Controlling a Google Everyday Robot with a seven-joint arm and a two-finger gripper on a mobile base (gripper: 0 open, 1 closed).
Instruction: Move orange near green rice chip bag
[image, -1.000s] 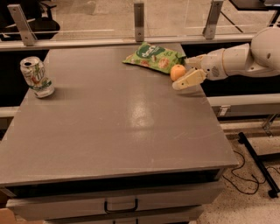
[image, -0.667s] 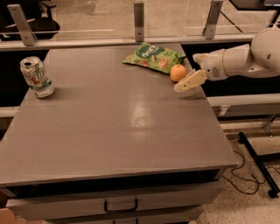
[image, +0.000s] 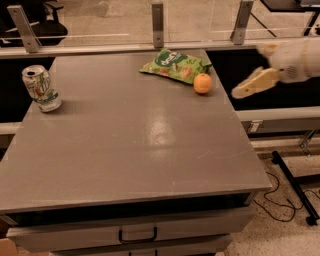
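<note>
The orange (image: 202, 83) sits just beside the green rice chip bag (image: 174, 64), far right on the table (image: 125, 150). The gripper (image: 248, 71) hangs right of it, spread and empty.

Office/lab space: grey drawer table (image: 125, 145), glass partition (image: 200, 20) on metal posts (image: 158, 22), speckled floor (image: 280, 237), loose cables (image: 274, 200), office chair (image: 47, 27); gripper (image: 248, 72) hangs just off the table's right edge.
</note>
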